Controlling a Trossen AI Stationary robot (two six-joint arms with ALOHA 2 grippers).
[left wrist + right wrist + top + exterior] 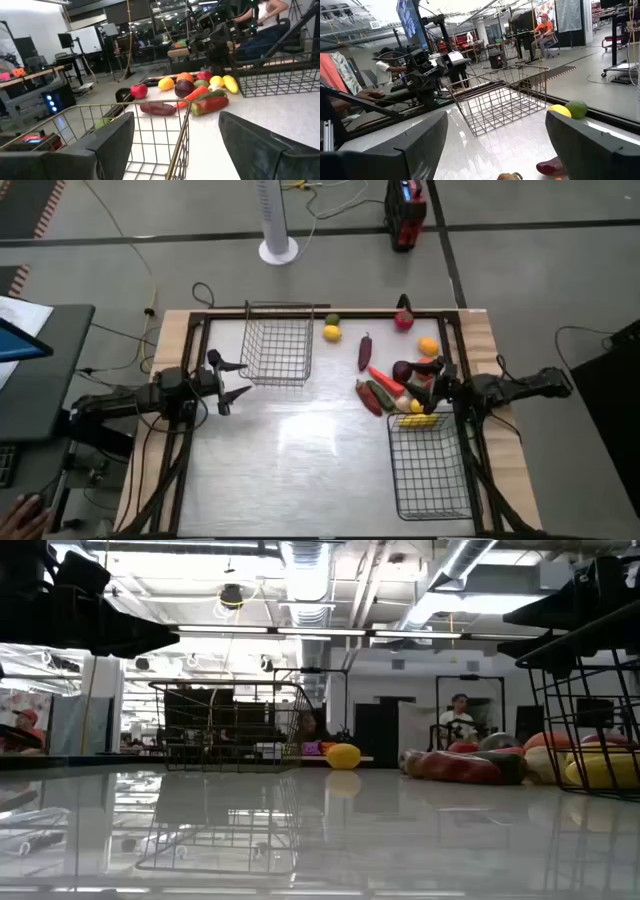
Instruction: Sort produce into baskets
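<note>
The produce lies in a heap at the table's right: red, green and maroon pieces, an orange one and a yellow one at the black basket's far edge. A dark purple long piece, a red ball and a yellow and green ball lie apart. The silvery basket stands far left of centre, the black basket near right. My left gripper is open beside the silvery basket's near left corner. My right gripper hangs open over the heap's right side, nothing between its fingers.
A dark frame runs along the table's far, left and right edges. Bare shiny tabletop spreads over the near middle between the two baskets. In the room behind, people sit at desks.
</note>
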